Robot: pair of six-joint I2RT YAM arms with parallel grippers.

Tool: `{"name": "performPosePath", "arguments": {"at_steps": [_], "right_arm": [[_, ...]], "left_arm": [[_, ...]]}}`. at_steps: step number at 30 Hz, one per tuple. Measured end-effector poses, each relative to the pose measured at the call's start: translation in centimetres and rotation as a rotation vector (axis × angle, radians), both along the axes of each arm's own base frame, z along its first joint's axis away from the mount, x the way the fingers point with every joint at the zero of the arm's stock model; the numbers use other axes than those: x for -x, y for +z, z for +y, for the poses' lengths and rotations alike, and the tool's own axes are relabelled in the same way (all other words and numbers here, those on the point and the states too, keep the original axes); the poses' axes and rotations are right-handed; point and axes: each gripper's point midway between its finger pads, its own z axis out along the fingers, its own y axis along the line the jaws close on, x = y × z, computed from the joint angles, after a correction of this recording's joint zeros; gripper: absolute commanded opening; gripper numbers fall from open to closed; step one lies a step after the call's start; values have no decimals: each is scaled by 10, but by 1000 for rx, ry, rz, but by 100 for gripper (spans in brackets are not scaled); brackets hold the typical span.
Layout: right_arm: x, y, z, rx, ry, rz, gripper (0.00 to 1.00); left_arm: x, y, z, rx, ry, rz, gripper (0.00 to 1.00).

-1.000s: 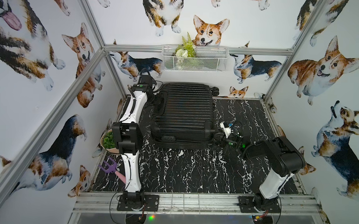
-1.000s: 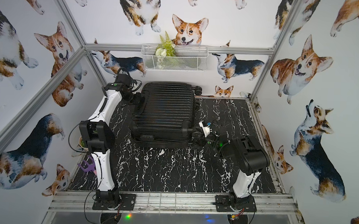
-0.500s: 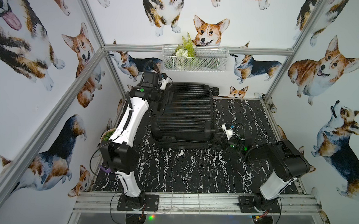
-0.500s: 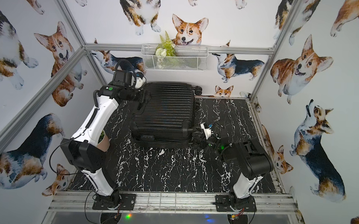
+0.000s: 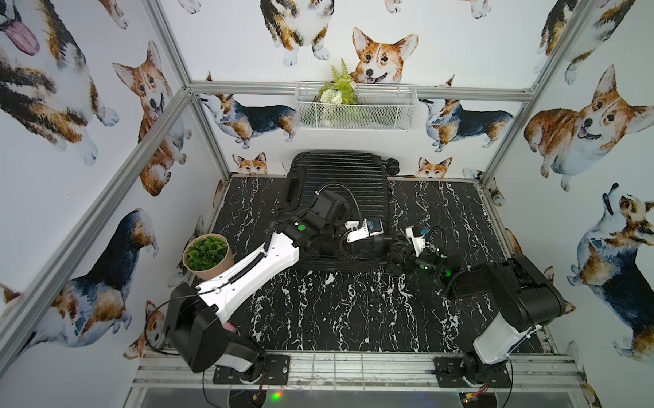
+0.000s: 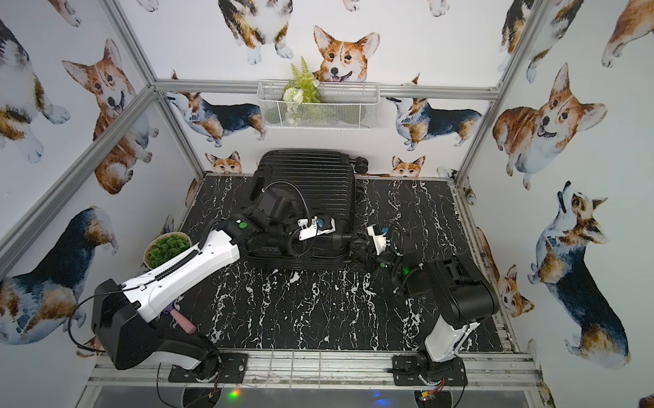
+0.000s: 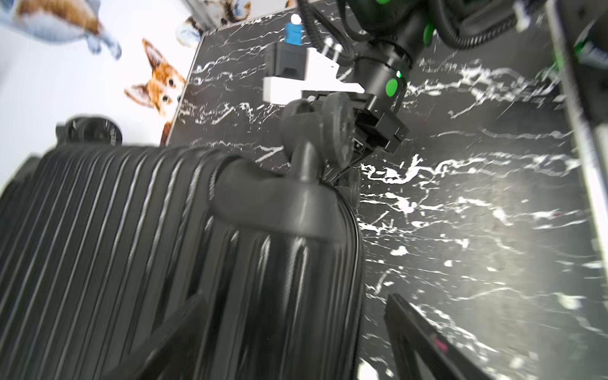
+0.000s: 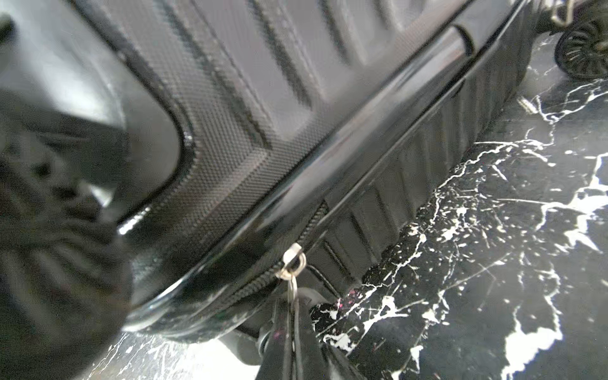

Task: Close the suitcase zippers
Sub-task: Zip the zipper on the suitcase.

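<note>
suitcase [image 5: 342, 167]: black, ribbed shell, lying flat;
zipper pull [image 8: 292, 260]: silver, on suitcase's side seam;
right gripper [image 8: 292, 317]: clenched on zipper pull;
left gripper [image 7: 294, 301]: fingers spread above suitcase

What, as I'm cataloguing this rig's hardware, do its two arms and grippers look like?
The left arm and right arm match: white links between bulky black joints, green dots near the wrists, black ribbed cables, and a white camera bracket with a blue part. The left gripper and right gripper have slim black fingers.
</note>
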Motion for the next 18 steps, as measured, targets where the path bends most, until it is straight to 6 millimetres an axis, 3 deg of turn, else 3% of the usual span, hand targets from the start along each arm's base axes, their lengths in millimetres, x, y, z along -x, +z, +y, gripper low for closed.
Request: {"name": "performPosePath", "arguments": {"at_steps": [3, 8, 18], "right_arm": [[2, 0, -1, -13, -5, 18, 0], [5, -1, -3, -33, -24, 49, 0], [17, 0, -2, -87, -61, 77, 0]], "left_arm": [[-14, -11, -12, -43, 8, -96, 88], [-32, -13, -27, -43, 37, -195, 87], [-52, -16, -28, -52, 125, -251, 84]]}}
